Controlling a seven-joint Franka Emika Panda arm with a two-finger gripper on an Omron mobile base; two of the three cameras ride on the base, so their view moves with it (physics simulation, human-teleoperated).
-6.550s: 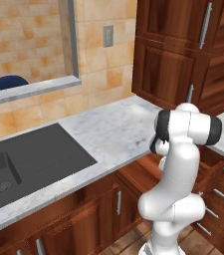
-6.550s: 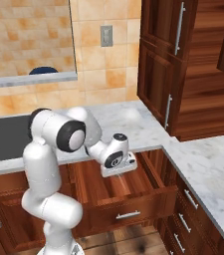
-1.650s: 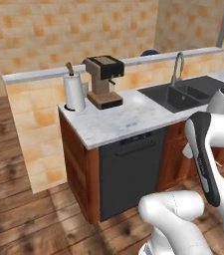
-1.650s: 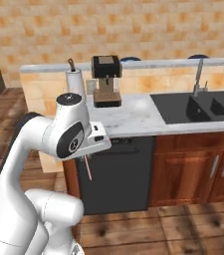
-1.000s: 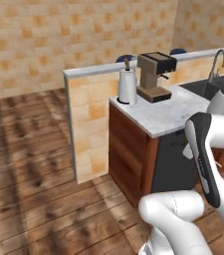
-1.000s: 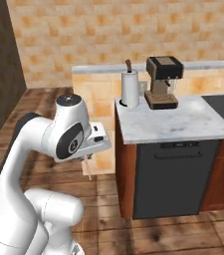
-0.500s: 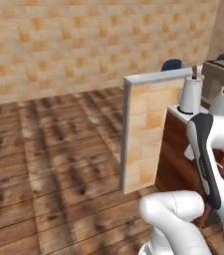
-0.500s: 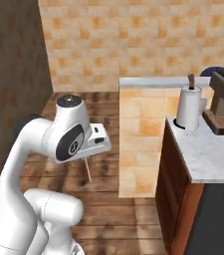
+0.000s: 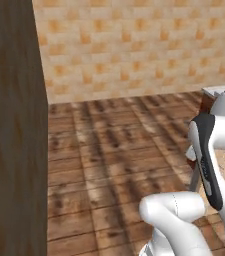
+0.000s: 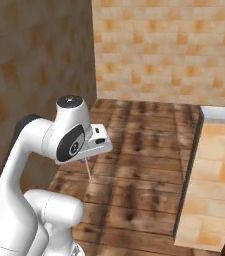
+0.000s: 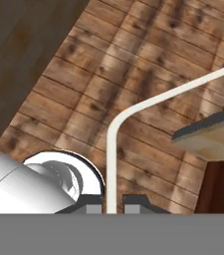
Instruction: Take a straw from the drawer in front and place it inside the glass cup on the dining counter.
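Observation:
My gripper [image 11: 112, 201] is shut on the straw [image 11: 133, 107], a thin whitish tube that rises between the two dark fingertips and bends off to the right over the wooden floor. In the right base view the straw [image 10: 87, 172] hangs as a short thin line below the white hand, where the gripper [image 10: 86, 158] sits at mid height above the floor. From the left base side the straw [image 9: 194, 176] shows as a thin line beside the arm. The glass cup and the drawer are out of view, but an edge of the dining counter's marble top shows at the right.
A tiled half-wall with a grey cap [image 10: 219, 113] stands at the right, also seen as a grey slab [image 11: 208, 130]. A tall dark tiled wall [image 9: 11, 130] is close at the left. Open plank floor [image 10: 144, 150] runs to a tiled back wall [image 9: 134, 45].
The whole picture has swung as the base moved: the counter with the coffee machine slid out to the right, and floor and walls came in. The straw stays in the shut gripper.

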